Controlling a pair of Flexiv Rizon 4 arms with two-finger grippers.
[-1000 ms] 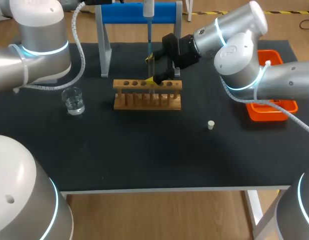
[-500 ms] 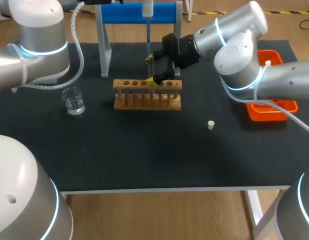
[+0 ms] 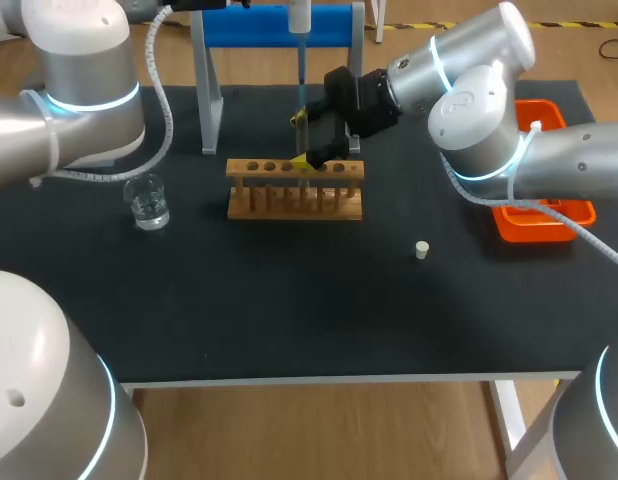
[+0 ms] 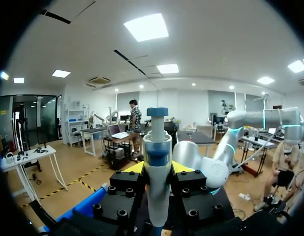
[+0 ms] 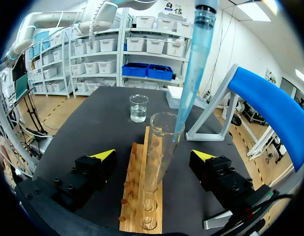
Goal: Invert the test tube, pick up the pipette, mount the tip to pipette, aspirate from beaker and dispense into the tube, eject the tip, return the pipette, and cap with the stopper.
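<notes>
Head view: black table [image 3: 289, 300] w/ rack [image 3: 295, 189], beaker [image 3: 147, 201], stopper [image 3: 422, 250].

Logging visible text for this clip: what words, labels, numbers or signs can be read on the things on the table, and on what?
No text can be read on any of them.
pipette: no print shows on its body or plunger.
beaker: any marks are too small to read.
tube, rack, stopper, orange tray: plain, no text seen.
</notes>
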